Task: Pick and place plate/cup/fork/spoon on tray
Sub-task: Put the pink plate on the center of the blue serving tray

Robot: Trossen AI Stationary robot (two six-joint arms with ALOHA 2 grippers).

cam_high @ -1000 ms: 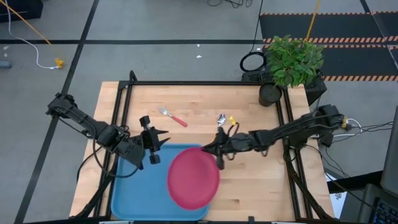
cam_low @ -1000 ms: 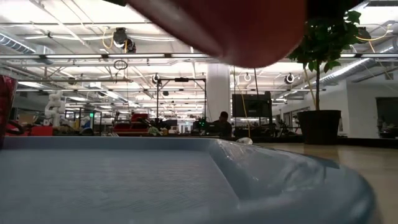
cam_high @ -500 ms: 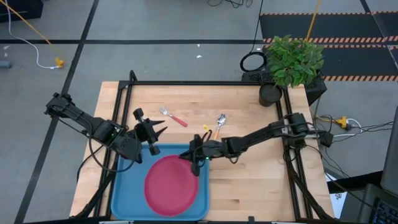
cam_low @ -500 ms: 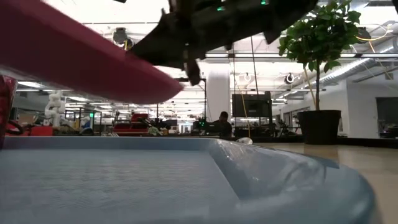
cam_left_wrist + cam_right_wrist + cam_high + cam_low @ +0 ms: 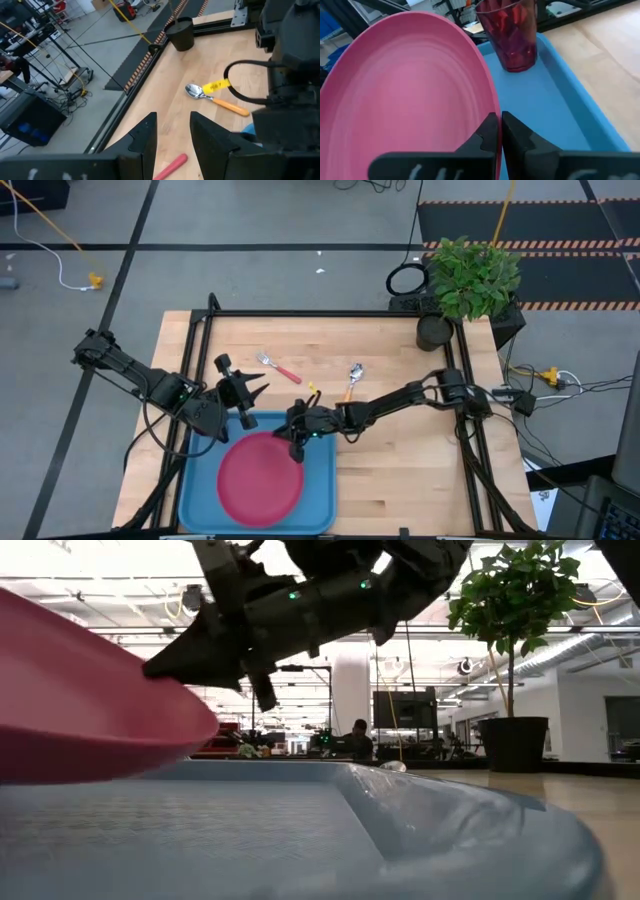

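Right gripper [image 5: 296,442] is clamping the plate [image 5: 260,478] rim over the tray [image 5: 322,480]; lower flat before releasing, clear of the cup [image 5: 510,31].

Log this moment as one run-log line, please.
right gripper: shut on plate rim, tilted over tray | left gripper: open, idle beside tray | fork, spoon: on table

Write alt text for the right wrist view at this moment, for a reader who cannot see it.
The right gripper pinches the rim of the pink plate, holding it tilted over the light blue tray. A dark red cup stands upright in the tray just beyond the plate's edge, with bare wooden table alongside the tray.
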